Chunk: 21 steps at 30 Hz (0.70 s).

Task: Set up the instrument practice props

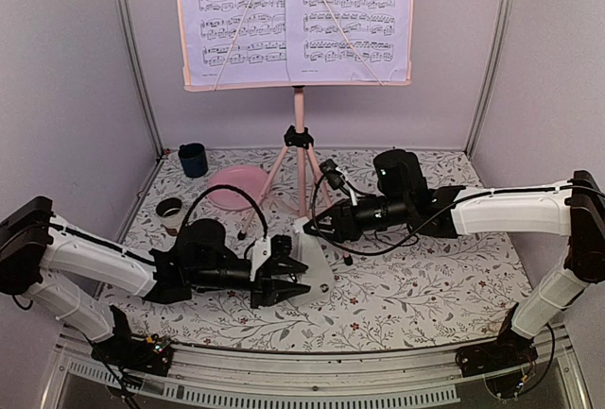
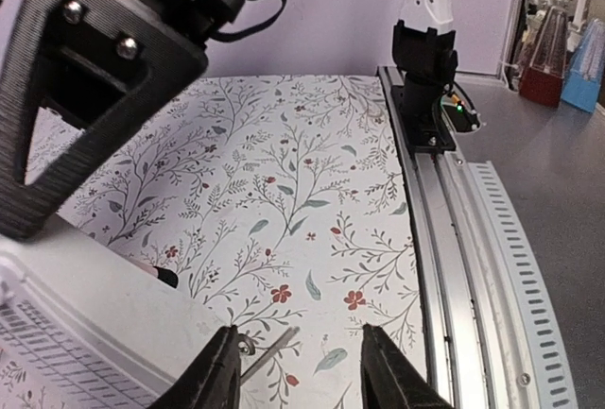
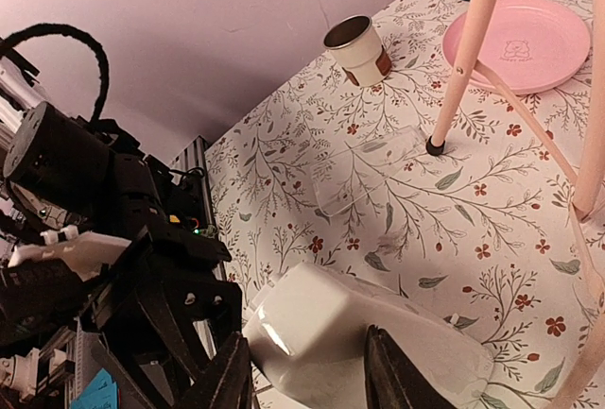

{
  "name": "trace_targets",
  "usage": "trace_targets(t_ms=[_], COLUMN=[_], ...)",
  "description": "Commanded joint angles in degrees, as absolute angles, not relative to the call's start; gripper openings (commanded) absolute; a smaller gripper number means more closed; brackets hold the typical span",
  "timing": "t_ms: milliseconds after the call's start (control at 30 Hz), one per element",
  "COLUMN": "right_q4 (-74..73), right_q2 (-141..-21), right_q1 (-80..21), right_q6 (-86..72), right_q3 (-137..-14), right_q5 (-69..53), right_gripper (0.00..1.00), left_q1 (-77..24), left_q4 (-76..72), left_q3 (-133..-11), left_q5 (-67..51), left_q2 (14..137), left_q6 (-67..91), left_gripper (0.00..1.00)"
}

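The pink music stand [image 1: 300, 135] stands at the back, with sheet music pages [image 1: 296, 14] spread on its desk. The small white metronome [image 1: 318, 263] is at the table's middle. My right gripper [image 1: 307, 230] is shut on its narrow upper part, and the white body [image 3: 350, 333] fills the gap at my right gripper [image 3: 304, 338]. My left gripper [image 1: 301, 279] is beside the metronome's near side, open. In the left wrist view my left gripper [image 2: 298, 333] has tablecloth and the tip of a thin metal rod between its fingers. The rod [image 2: 272, 346] lies by the left finger, next to the metronome's white body [image 2: 85, 305].
A round pink plate [image 1: 236, 185] lies by the stand's left leg [image 3: 458, 59]. A dark blue cup [image 1: 193, 159] stands at the back left and a brown-and-white cup [image 1: 170, 211] near the left wall. A clear plastic piece [image 3: 369, 168] lies flat on the floral cloth. The metal rail [image 2: 454, 239] runs along the near edge.
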State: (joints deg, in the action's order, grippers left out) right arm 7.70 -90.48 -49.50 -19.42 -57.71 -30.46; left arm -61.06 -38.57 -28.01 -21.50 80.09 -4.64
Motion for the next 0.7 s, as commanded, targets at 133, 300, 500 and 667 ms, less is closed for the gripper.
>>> trace_targets(t_ms=[133, 300, 500, 667], right_q4=[7.1, 7.72, 7.76, 7.64], right_q2=[-91.15, -91.41, -90.44, -88.41], right_q1=[-49.69, -49.73, -49.75, -49.75], right_q6=[-18.82, -18.81, -18.71, -18.4], right_q3=[-57.79, -57.66, -57.47, -57.69], right_q5=[-28.57, -28.74, -29.05, -29.34], right_gripper=[0.41, 0.41, 0.46, 0.56], left_q1=[-70.95, -75.55, -78.57, -76.88], left_q4=[-32.72, -32.34, -30.78, -33.93], left_q3=[-33.78, -36.73, -38.97, -35.27], left_q5=[-15.3, -13.69, -10.93, -7.26], left_q2=[82.56, 80.78, 76.2, 70.31], left_q6=[-12.18, -13.44, -15.51, -13.21], left_gripper=[0.48, 0.52, 0.55, 0.57])
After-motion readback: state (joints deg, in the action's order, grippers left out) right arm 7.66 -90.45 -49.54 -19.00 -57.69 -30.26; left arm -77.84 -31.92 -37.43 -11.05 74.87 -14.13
